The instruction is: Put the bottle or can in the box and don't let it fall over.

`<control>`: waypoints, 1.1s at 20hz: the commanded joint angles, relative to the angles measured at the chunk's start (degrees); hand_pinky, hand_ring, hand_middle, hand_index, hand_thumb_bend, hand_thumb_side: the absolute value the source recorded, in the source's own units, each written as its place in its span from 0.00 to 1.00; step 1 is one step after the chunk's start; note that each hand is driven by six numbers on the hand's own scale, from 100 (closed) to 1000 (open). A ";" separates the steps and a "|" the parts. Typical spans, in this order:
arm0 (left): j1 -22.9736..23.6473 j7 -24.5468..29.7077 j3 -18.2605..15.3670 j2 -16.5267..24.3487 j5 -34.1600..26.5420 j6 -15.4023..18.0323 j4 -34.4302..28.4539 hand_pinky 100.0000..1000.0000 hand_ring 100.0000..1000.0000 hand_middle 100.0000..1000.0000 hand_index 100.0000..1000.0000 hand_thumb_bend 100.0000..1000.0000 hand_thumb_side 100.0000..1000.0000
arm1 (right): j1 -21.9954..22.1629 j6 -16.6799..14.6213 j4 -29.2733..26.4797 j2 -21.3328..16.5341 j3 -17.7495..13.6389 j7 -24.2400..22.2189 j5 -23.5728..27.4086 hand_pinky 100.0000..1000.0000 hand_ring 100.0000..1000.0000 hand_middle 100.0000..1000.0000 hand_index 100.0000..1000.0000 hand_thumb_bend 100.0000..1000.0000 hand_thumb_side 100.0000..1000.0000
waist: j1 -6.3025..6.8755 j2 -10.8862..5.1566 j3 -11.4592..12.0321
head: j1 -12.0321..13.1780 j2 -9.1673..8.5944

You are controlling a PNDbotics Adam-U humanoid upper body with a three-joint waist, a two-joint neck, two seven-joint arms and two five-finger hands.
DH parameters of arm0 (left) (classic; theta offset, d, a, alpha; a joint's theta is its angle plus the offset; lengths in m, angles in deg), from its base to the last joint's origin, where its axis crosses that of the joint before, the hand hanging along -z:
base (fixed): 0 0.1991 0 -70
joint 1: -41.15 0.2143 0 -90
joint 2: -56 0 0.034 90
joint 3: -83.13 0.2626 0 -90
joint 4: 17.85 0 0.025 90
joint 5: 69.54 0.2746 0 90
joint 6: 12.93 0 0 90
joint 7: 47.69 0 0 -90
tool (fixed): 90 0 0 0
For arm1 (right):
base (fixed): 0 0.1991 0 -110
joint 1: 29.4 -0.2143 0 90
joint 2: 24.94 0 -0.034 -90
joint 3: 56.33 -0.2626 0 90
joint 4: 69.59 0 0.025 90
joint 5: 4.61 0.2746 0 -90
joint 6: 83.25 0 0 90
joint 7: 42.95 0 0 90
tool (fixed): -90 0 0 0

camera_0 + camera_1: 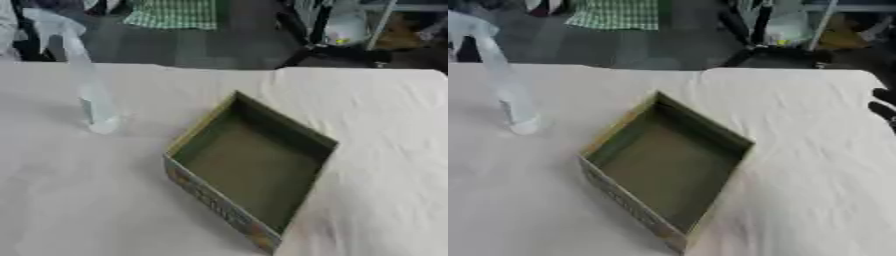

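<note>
Bottle: a tall, slim, clear plastic spray bottle (87,85) stands upright left of the open, empty cardboard box (249,165). We judge it light, slippery, tippy; we'd grip mid-body. Right hand (884,107) barely shows; only dark fingers visible. Left hand unseen.

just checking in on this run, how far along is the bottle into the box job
Nothing looks done yet: the box sits open and empty on the white table. The pale spray bottle stands upright on the table to the box's left, apart from it, with no hand on it. Only dark fingers of the right hand show at the right edge. Grasping, moving and placing the bottle upright remain.
</note>
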 commanded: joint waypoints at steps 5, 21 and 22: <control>-0.46 -4.21 1.00 1.18 -9.89 -4.22 -1.16 0.46 0.26 0.39 1.00 0.35 0.91 | -0.38 0.29 -1.03 -1.42 -0.49 0.16 -0.05 0.84 0.81 0.80 0.88 0.00 0.63 | 0.13 -0.96 0.09 | 0.10 -0.16; -1.40 -12.23 3.08 -0.21 -21.61 -6.58 -1.16 0.00 0.00 0.00 1.00 0.45 1.00 | -0.39 0.39 -1.03 -1.46 -0.37 0.05 -0.09 0.84 0.81 0.80 0.88 0.00 0.64 | 0.06 -1.02 0.14 | 0.58 0.22; -1.54 -12.42 3.13 -0.19 -22.14 -6.77 -1.16 0.00 0.00 0.00 1.00 0.45 1.00 | -0.39 0.43 -1.03 -1.43 -0.36 0.04 -0.11 0.84 0.81 0.80 0.88 0.00 0.64 | 0.06 -1.02 0.14 | 0.60 0.23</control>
